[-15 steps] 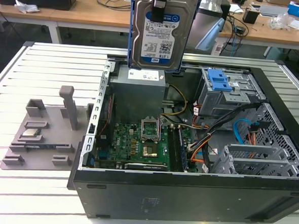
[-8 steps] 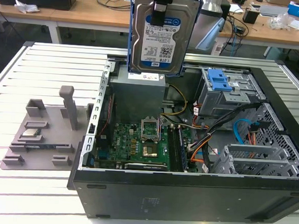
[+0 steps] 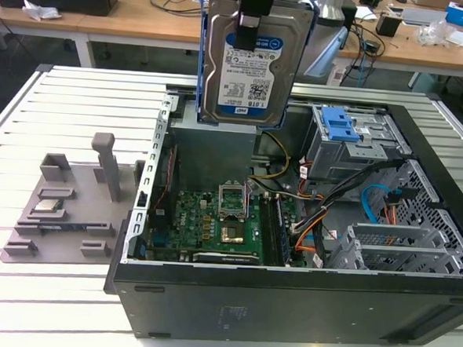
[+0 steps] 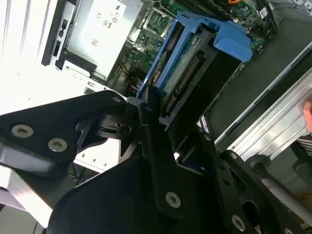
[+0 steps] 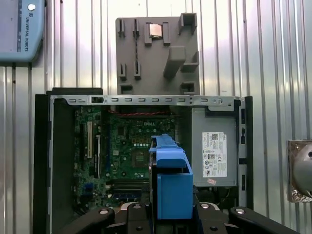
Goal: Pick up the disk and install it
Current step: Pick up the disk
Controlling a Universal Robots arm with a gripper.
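Observation:
The disk [image 3: 253, 73], a silver drive with a white-and-blue label in a blue bracket, hangs upright in the air above the back of the open computer case [image 3: 286, 303]. My gripper [image 3: 248, 33] comes down from above and is shut on the disk, with one black finger across its labelled face. In the second wrist view the black fingers [image 4: 146, 109] clamp the edge of the disk [image 4: 187, 68]. The first wrist view looks down past the disk's blue bracket [image 5: 170, 175] onto the motherboard [image 5: 131, 146] far below.
Inside the case are a grey power supply [image 5: 214, 146], loose cables and a drive cage with a blue latch [image 3: 340, 125]. A grey fixture [image 3: 64, 203] holding a small CPU chip [image 3: 49, 206] lies on the slatted table at the exterior view's left.

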